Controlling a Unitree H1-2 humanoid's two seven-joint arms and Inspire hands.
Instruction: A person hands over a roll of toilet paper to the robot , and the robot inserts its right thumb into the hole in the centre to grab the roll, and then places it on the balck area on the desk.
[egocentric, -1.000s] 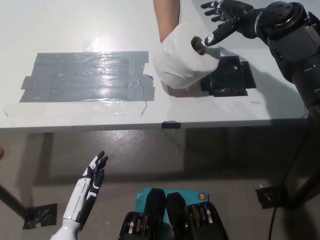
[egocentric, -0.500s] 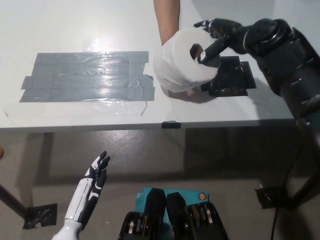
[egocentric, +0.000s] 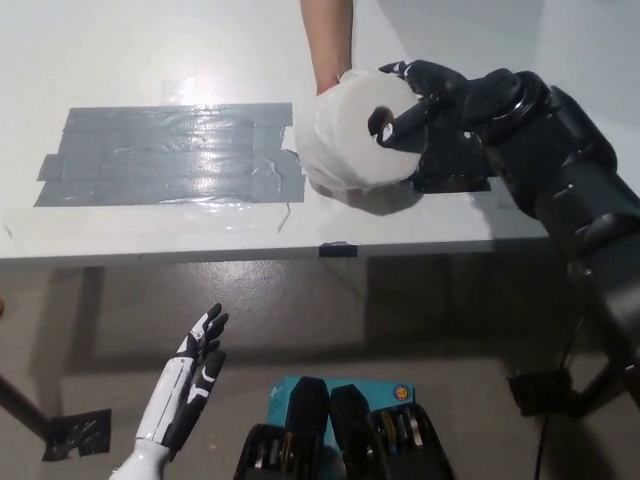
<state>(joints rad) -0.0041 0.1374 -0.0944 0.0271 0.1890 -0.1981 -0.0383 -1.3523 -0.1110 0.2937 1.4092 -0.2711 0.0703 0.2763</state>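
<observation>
A white toilet paper roll is held just above the desk, its hole facing right. A person's forearm reaches in from the top and their hand still holds the roll from behind. My black right hand is at the roll's right face, with the thumb in the centre hole and the fingers curled over the upper rim. The black area lies on the desk right of the roll, mostly hidden under my right hand and wrist. My white left hand rests open at the lower left, below the desk.
A wide patch of grey tape covers the white desk left of the roll. The desk's front edge crosses the middle of the picture. Dark stand feet sit on the floor at both lower corners.
My right hand has come left and down onto the roll; its thumb went into the hole and the fingers closed over the rim. The whole picture shifted slightly.
</observation>
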